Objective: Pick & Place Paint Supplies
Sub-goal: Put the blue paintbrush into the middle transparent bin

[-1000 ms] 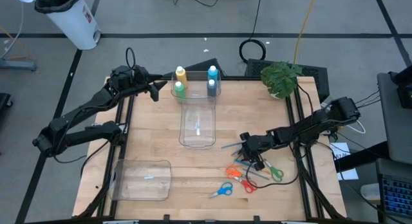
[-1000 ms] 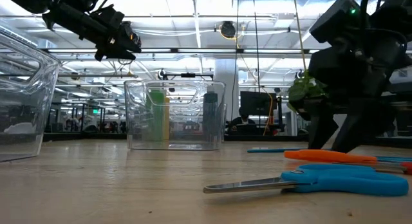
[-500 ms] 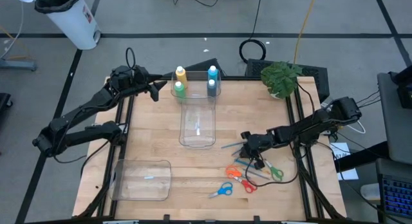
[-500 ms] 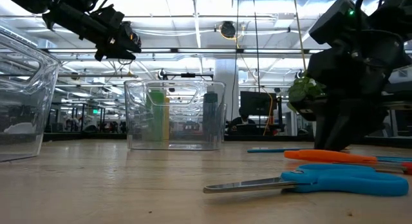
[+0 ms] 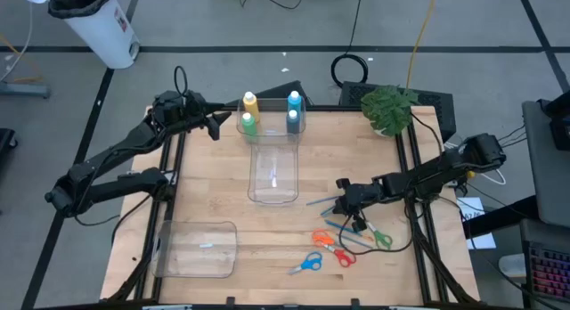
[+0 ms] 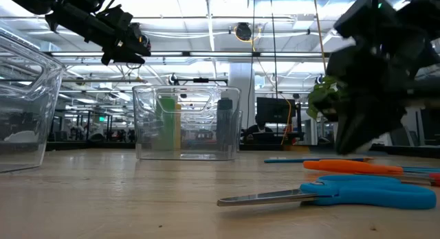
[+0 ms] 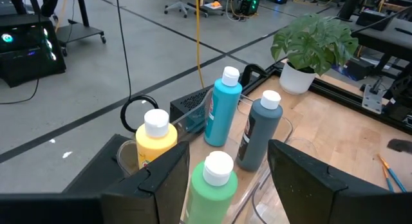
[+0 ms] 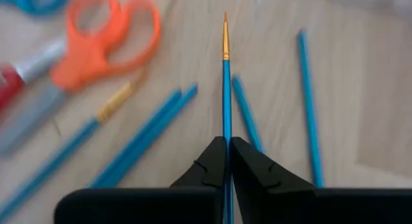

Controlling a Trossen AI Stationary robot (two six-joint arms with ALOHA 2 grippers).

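Observation:
Yellow [image 5: 250, 102], green [image 5: 248, 123], light blue [image 5: 294, 101] and grey-blue [image 5: 292, 119] paint bottles stand at the far edge. My left gripper [image 5: 216, 125] hovers open just left of them; in its wrist view the green bottle [image 7: 215, 182] shows ahead between the fingers, untouched. Right of centre, my right gripper [image 5: 349, 206] is shut on a thin blue brush [image 8: 225, 69]. Several other blue brushes [image 8: 308, 102] lie on the wood around it. My right gripper pinches the blue brush's handle [image 8: 226, 130] between its two fingers. The fingers slant down from the table's right side and lie along the brush. The bristle end [image 8: 225, 21] juts out ahead of the fingertips; whether it is off the table I cannot tell.
A clear bin [image 5: 273, 172] lies mid-table and another clear container [image 5: 198, 248] near the front left. Orange [image 5: 329, 241], blue [image 5: 305, 265] and green [image 5: 378, 240] scissors lie near the brushes. A potted plant [image 5: 389, 108] stands at the far right.
My right gripper has shut its fingers on the blue brush among the loose brushes. My left arm has kept still.

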